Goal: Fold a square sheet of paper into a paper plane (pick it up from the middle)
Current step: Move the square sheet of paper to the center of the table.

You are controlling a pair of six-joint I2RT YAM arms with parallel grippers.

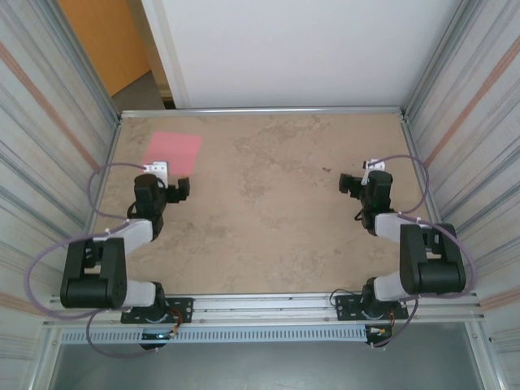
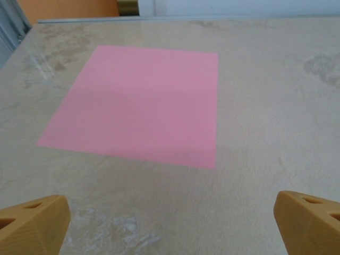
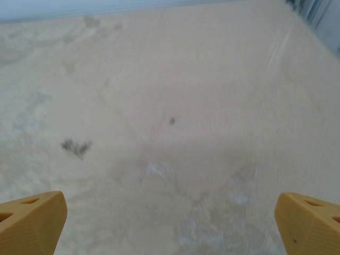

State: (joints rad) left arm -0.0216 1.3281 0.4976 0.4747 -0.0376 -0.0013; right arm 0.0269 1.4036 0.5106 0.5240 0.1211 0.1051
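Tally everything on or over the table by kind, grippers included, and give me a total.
Pink square sheet of paper, flat and unfolded: 1
Open, empty grippers: 2, the left gripper and the right gripper
Total: 3

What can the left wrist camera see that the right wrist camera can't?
Left wrist camera: the square sheet of paper, pink and lying flat on the table, ahead of the open left gripper. Right wrist camera: a dark smudge and a small dark speck on the table, ahead of the open right gripper. Both: the same tan, mottled table and two orange fingertips spread wide, holding nothing.
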